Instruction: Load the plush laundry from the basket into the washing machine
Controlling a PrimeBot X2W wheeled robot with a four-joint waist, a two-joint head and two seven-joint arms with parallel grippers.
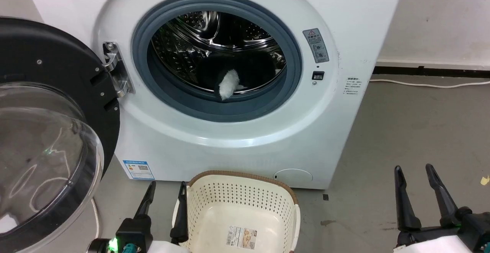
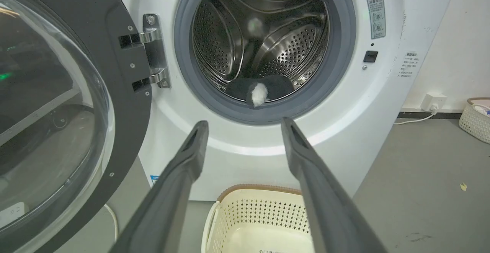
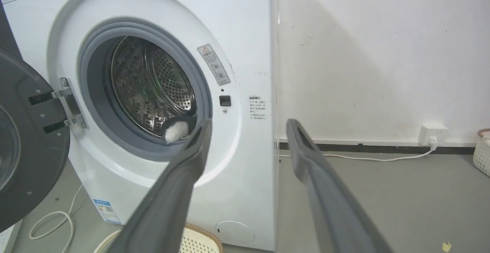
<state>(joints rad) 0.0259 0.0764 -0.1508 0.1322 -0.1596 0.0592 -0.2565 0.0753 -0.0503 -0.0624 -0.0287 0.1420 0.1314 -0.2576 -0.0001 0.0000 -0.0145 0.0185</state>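
Lying at the front edge of the drum (image 1: 183,54) inside the washing machine (image 1: 344,35), the plush laundry (image 1: 233,79) drapes one white patch toward the grey seal (image 1: 214,109). The basket (image 1: 237,195), on the floor (image 1: 402,130) below, holds just its sticker (image 1: 243,237). The left gripper (image 1: 167,186) and right gripper (image 1: 413,168) stand wide, carrying nothing. Loading looks done; the door (image 1: 46,130) hangs open.

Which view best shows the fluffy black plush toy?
The head view: the fluffy black plush toy lies in the shiny perforated steel drum, dark body and white patch both plain. The left wrist view shows it smaller; the right wrist view catches mostly its white patch.
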